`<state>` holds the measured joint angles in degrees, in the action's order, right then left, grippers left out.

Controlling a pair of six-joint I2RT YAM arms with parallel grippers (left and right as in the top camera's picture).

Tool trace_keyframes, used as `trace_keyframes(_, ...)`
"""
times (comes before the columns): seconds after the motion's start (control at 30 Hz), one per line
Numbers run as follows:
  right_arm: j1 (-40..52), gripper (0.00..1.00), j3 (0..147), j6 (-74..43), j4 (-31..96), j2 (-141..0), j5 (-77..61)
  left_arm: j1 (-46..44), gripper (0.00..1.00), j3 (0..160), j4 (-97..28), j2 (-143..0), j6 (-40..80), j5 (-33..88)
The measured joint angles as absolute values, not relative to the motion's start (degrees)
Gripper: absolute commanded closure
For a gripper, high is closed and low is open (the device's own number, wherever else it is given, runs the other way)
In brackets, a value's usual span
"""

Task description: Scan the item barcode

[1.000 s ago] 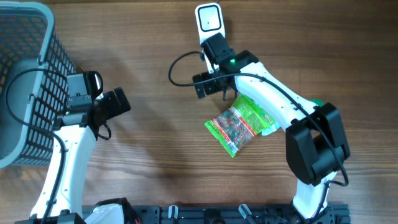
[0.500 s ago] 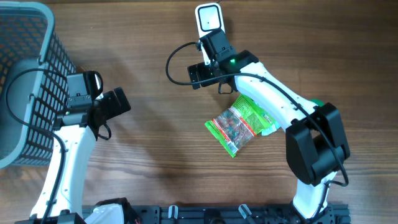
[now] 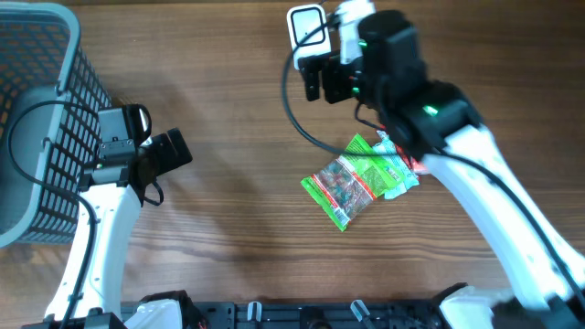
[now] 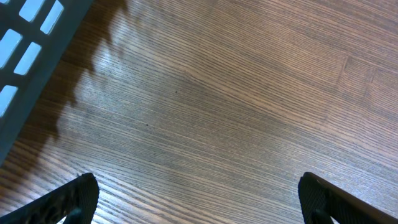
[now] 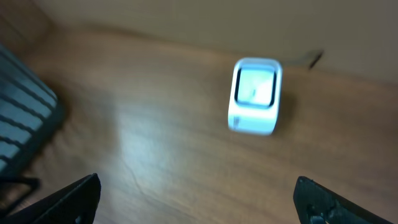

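The item, a green snack packet (image 3: 355, 179), lies flat on the wooden table right of centre, with nothing holding it; no barcode can be made out on it. The white scanner (image 3: 306, 26) stands at the far edge and appears blurred in the right wrist view (image 5: 254, 95). My right gripper (image 3: 327, 82) is lifted high, just below the scanner and up-left of the packet, jaws open and empty (image 5: 199, 205). My left gripper (image 3: 174, 151) hovers open over bare wood (image 4: 199, 205) beside the basket, far left of the packet.
A grey mesh basket (image 3: 37, 119) fills the left side; its rim shows in the left wrist view (image 4: 31, 37) and at the left of the right wrist view (image 5: 25, 124). The right arm's black cable (image 3: 297, 114) loops above the table.
The right arm has risen towards the camera and tilted up, off the packet's upper edge, and now points at the scanner. The left arm has not moved.
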<state>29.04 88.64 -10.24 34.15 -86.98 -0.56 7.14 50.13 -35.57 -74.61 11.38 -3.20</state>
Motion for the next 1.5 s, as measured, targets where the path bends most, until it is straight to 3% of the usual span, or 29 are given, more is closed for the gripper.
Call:
trace_keyframes(0.6,27.5,0.00,87.5,-9.9,40.2,-57.3,7.5,7.1,0.00,50.1,-35.6,-74.6,11.4,-3.2)
trace_keyframes(1.03,14.5,0.00,59.9,-10.0,35.9,-24.2,9.5,7.1,0.00,50.1,-35.6,-74.6,11.4,-3.2)
trace_keyframes(1.23,9.3,0.01,42.0,-10.5,20.1,-11.3,7.2,7.1,0.00,50.1,-35.6,-74.6,11.4,-3.2)
trace_keyframes(1.5,6.9,0.00,20.4,-10.6,-14.9,-2.8,1.8,7.1,0.00,50.1,-35.6,-74.6,11.4,-3.2)
